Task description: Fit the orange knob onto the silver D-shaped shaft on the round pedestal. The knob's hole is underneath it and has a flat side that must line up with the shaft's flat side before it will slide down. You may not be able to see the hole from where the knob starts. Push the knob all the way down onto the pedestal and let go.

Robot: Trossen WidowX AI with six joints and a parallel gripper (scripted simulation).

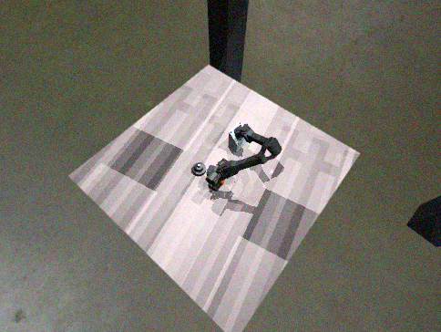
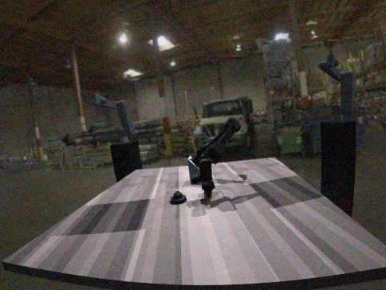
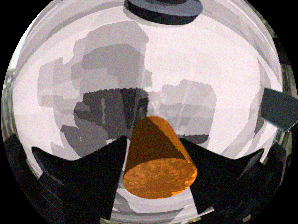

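Knob [image 1: 222, 182] [image 3: 159, 165] orange, tapered, round-ended.

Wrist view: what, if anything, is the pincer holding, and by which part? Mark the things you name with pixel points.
The pincer [image 1: 217, 185] [image 2: 206, 199] [image 3: 153, 141] is holding the orange knob [image 1: 222, 181] [image 2: 206, 195] [image 3: 160, 178] by its sides, with a pale sliver showing at its left edge.

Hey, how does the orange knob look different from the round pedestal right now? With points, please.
The knob [image 1: 222, 181] [image 3: 160, 179] is orange; the pedestal [image 1: 196, 171] [image 2: 178, 198] [image 3: 165, 14] is dark gray.
The knob is a tapered plug, while the pedestal is a wide, low base that steps inward toward the top.
The knob sits between the gripper's [image 1: 218, 185] [image 2: 206, 200] [image 3: 158, 172] fingers; the pedestal stands apart, outside them.
Both have a round outline.
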